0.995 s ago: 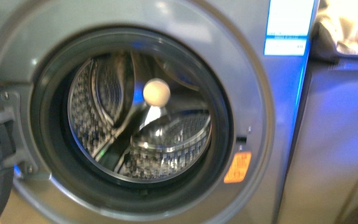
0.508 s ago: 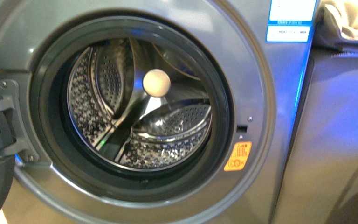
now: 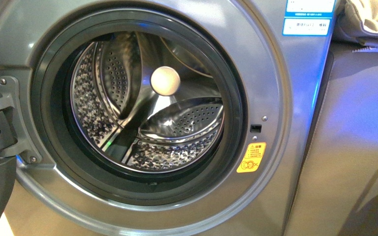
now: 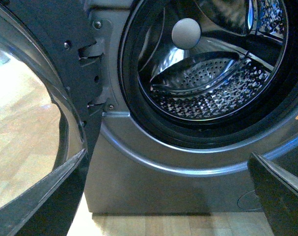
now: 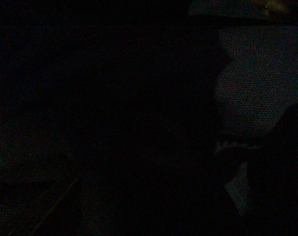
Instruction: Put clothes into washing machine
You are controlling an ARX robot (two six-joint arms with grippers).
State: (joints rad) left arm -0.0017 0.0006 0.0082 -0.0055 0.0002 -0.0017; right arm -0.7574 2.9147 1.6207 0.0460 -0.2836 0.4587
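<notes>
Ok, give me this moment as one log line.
washing machine: door open | drum: no clothes seen inside | left fingers: apart, nothing held | right wrist view: dark

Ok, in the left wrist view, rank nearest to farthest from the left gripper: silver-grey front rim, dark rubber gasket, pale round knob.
1. Silver-grey front rim, just ahead of left gripper.
2. Dark rubber gasket, ringing the opening.
3. Pale round knob, deep in the drum.
</notes>
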